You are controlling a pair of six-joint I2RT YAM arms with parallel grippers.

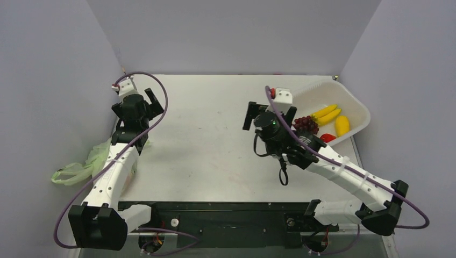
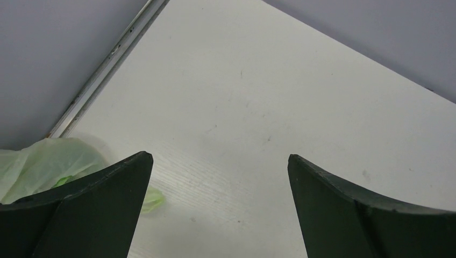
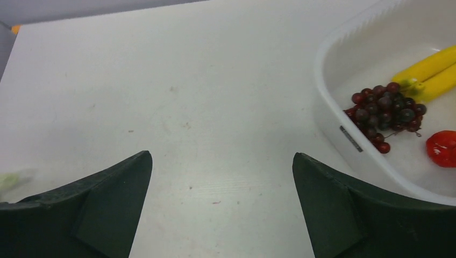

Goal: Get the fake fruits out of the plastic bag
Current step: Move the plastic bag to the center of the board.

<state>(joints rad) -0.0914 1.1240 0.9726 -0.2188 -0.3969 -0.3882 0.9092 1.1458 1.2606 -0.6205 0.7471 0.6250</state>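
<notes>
Left claw [image 2: 220, 156] and right claw [image 3: 221, 155] hang released, empty; we should pinch the bag [image 2: 45, 161], to the near left of the left claw, by loose film.

The plastic bag [image 1: 80, 167], thin, crinkly and translucent pale green, lies crumpled and slack at the left edge of the counter [image 1: 215, 150], one loop handle trailing outward; part of it is hidden, so its contents cannot be told. From the left wrist it shows as a pale green heap [image 2: 45, 164] close to the wall rail. A small glossy red fruit [image 1: 327, 137] lies in the white basket [image 1: 357, 102] at the far right, a yellow oval fruit [image 1: 342, 125] just beside it.
</notes>
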